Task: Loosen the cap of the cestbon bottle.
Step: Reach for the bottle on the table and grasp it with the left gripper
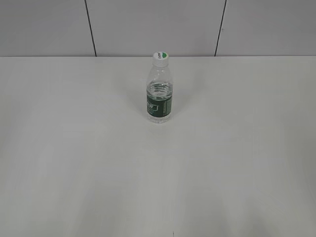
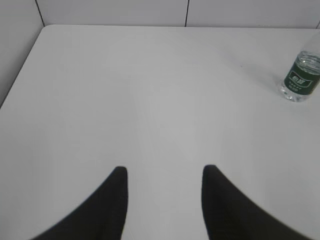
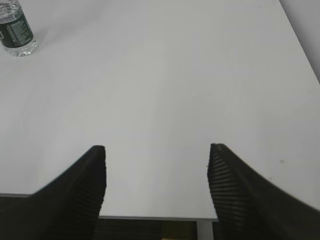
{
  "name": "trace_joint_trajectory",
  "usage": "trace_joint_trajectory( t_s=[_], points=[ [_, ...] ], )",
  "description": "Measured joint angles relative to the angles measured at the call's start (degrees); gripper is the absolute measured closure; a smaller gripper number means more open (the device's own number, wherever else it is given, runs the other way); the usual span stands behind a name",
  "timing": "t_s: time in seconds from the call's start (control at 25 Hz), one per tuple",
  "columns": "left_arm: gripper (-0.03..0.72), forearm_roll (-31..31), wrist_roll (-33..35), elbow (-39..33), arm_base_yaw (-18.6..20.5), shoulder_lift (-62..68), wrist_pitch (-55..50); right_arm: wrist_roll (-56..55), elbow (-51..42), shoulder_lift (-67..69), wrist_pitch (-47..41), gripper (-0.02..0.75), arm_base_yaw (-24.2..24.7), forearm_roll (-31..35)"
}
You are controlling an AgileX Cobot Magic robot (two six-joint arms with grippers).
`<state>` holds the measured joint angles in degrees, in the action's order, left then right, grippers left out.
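The cestbon bottle (image 1: pixel 159 96) stands upright at the middle back of the white table, clear with a dark green label band. Its white cap (image 1: pixel 160 58) with a green mark sits on top. The bottle's lower part also shows at the right edge of the left wrist view (image 2: pixel 301 78) and at the top left corner of the right wrist view (image 3: pixel 15 32); the cap is out of frame in both. My left gripper (image 2: pixel 164 172) is open and empty, far from the bottle. My right gripper (image 3: pixel 156 152) is open and empty over the table's front edge. Neither gripper shows in the exterior view.
The white table (image 1: pixel 74 163) ends at a grey panelled wall (image 1: pixel 148 24) behind the bottle. Its left edge and rounded back corner (image 2: pixel 42 30) show in the left wrist view. Its front edge (image 3: pixel 155 218) and right edge show in the right wrist view.
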<state>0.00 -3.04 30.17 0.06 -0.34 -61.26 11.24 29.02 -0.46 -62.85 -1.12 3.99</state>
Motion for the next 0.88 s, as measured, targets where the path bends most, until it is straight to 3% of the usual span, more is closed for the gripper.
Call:
trace_joint_trajectory(
  t_s=[0.88],
  points=[
    [0.376,0.0,0.0,0.0,0.0,0.0,0.0,0.0,0.0,0.0,0.0,0.248,0.0,0.0]
  ],
)
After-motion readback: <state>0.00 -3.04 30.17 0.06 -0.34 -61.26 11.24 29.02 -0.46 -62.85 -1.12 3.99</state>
